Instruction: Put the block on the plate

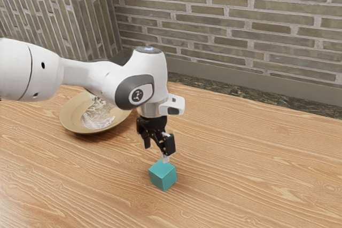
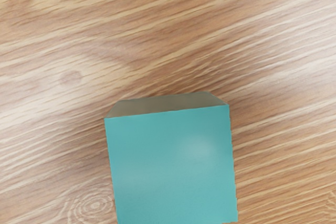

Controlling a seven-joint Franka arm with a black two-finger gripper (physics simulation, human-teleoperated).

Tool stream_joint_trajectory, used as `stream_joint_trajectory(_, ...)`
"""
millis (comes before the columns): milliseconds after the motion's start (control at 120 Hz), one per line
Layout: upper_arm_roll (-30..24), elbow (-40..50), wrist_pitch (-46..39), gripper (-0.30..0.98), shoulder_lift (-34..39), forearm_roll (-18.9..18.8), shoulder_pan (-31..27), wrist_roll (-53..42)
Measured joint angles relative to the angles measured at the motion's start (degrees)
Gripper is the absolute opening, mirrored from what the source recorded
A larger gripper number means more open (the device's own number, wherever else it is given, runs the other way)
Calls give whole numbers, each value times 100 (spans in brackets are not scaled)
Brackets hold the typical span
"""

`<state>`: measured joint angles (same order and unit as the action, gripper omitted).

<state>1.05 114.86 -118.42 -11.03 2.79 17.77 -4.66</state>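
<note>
"What is the gripper (image 1: 156,153) doing?"

"Hovering over the block (image 1: 162,175), pointing down, its two fingers (image 1: 170,144) standing apart. Reading it as wide and empty: nothing is being pinched."

"And the block?"

"Sitting flat on the worktop (image 1: 251,169), well apart from the plate (image 1: 71,123). One pale fingertip (image 1: 165,159) is showing right by its upper edge; whether it is touching, I'm not managing to tell."

"Why that stance?"

"My guess: the arm (image 1: 80,73) is lining up a grasp from above. The block is lying just under the hand, its top face lying bare, so the fingers are needing to straddle two opposite sides. The block is standing turned relative to the grain, so the hand's angle is mattering."

"What could be going wrong?"

"A tip landing on the top instead of passing beside it. That would be pushing or tipping the block. I'd be wanting the gripper centred, then lowered, then closed."

"The plate?"

"Resting farther back along the arm, partly hidden behind it, rim wide and raised. After the grasp, the block will be needing a lift high enough for clearing that rim. Judging it early: the grasp is pending, the carry too."
</note>
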Motion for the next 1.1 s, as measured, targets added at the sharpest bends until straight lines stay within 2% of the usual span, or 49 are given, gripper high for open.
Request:
stream_joint_trajectory(458, -8, 193, -1332, 69, -834, -14, 85, 350)
stream_joint_trajectory(733, -6, 365, -1671, 69, -945, -16, 155, 462)
stream_joint_trajectory(767, -4, 368, -1687, 66, -944, -17, 156, 472)
stream_joint_trajectory(875, -3, 371, -1726, 44, -940, -23, 156, 502)
stream_joint_trajectory(1100, -3, 373, -1627, 41, -785, -45, 147, 564)
